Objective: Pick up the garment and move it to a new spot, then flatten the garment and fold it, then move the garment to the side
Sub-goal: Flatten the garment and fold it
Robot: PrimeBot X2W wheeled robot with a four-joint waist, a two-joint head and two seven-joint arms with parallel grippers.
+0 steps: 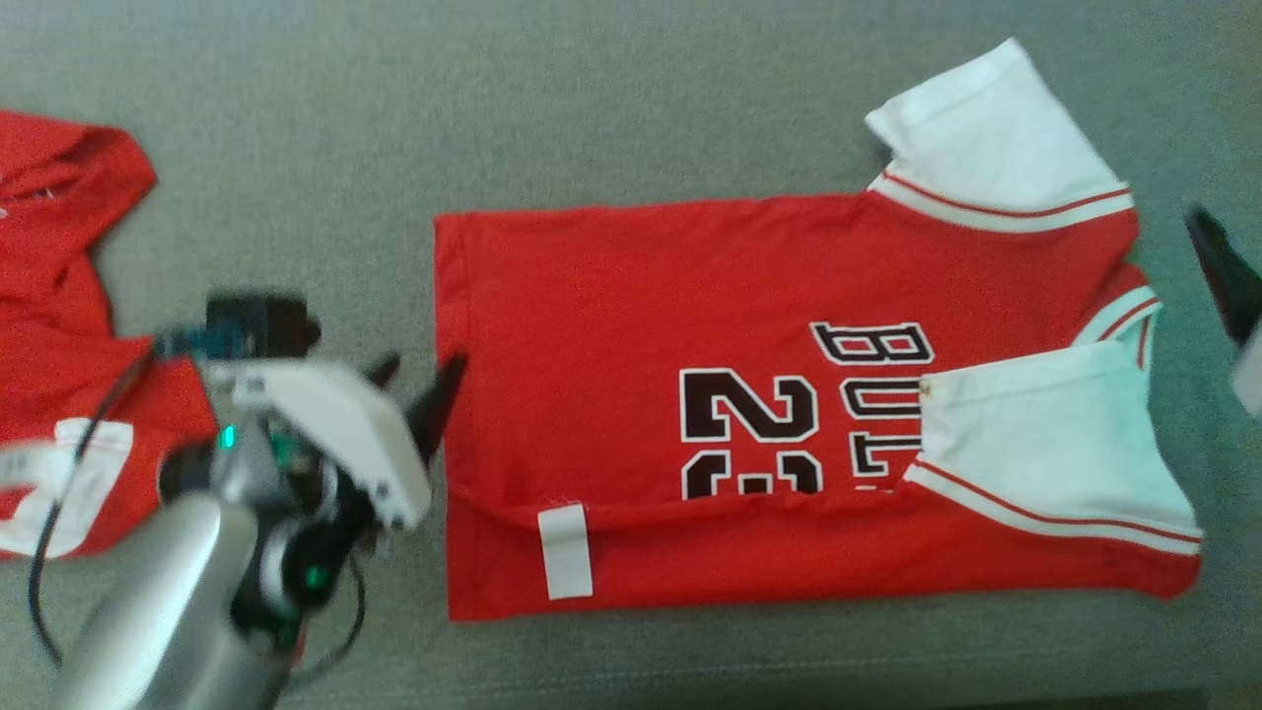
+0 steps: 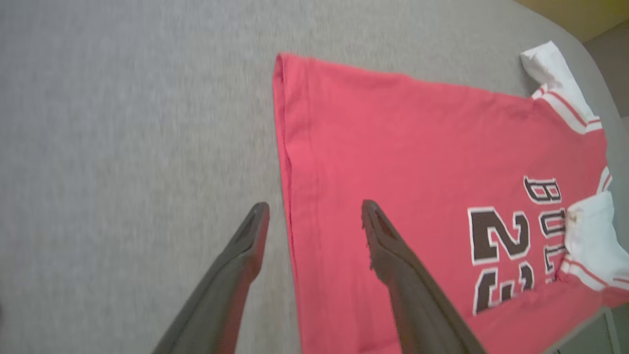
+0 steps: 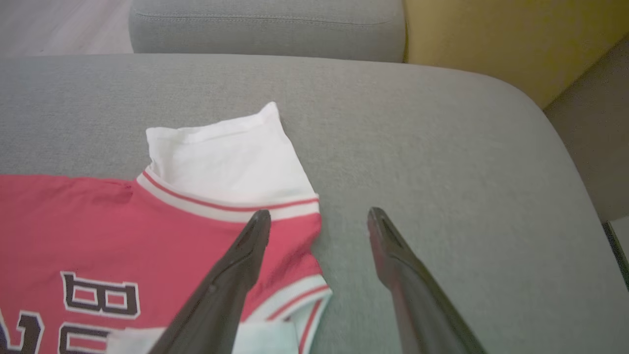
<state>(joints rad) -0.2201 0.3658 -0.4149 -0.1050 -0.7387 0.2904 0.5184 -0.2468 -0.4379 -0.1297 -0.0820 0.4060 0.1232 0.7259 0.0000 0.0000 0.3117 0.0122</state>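
Folding stage, judging by the near strip of the garment already turned over, white label upward. Lies flat mid-way across the grey upholstered seat. Start from the left gripper, spread open astride the left hem, and the right gripper, spread open and holding nothing at the collar end. Pinch matching corners, lift level, lay over without dragging. Steer clear of the second red garment on the left. Watch the far white sleeve, poking out. Ample bare room farther back; rounded drop-off at the right.
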